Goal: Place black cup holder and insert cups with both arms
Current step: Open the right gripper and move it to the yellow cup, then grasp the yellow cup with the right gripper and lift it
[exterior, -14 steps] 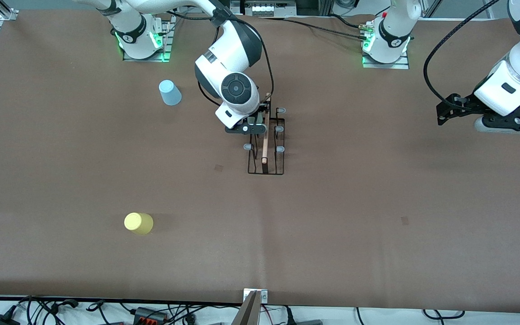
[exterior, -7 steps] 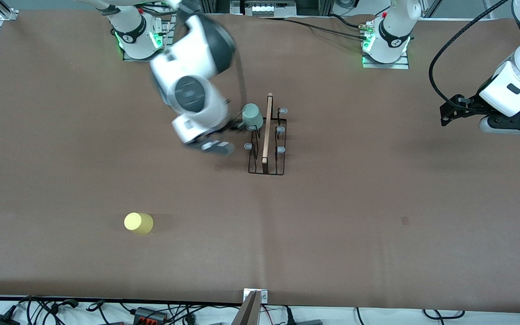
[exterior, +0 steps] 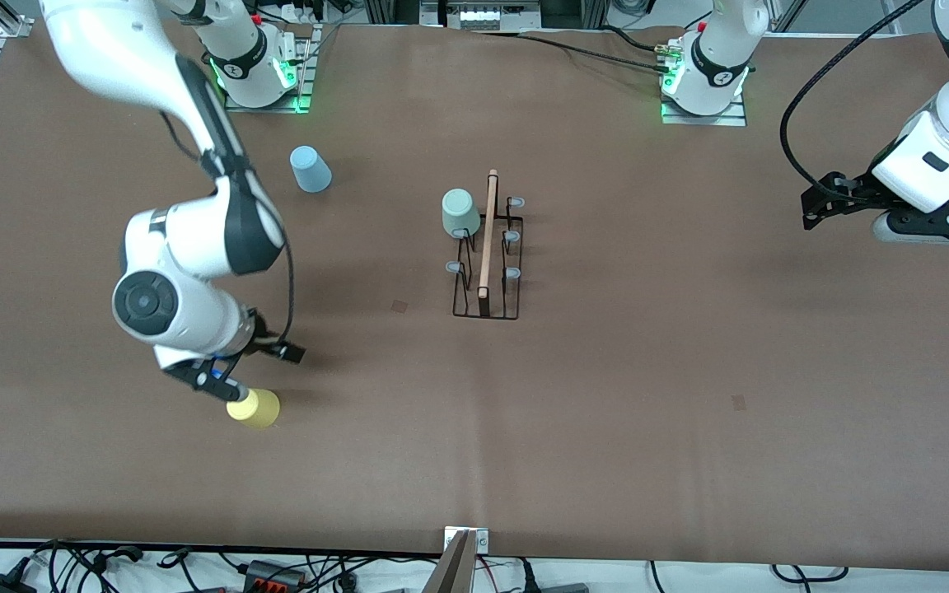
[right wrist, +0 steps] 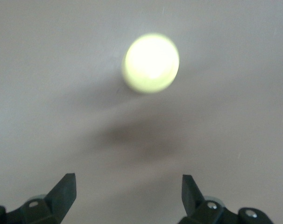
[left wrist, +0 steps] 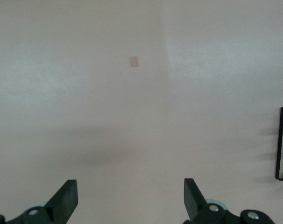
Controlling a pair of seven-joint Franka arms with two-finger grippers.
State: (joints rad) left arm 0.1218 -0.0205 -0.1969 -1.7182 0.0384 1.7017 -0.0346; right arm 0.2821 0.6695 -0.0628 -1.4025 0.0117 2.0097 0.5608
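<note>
The black cup holder (exterior: 487, 251) stood upright mid-table, and the pale green cup (exterior: 459, 212) sat upside down on one of its pegs, on the side toward the right arm's end; the other pegs were bare. The light blue cup (exterior: 310, 169) stood on the table nearer the right arm's base. The yellow cup (exterior: 253, 408) stood nearest the front camera, with the right gripper (exterior: 219, 380) hovering just over it, fingers (right wrist: 62, 191) spread. The left gripper (exterior: 825, 202) waited over the left arm's end of the table, fingers (left wrist: 67, 196) spread too.
</note>
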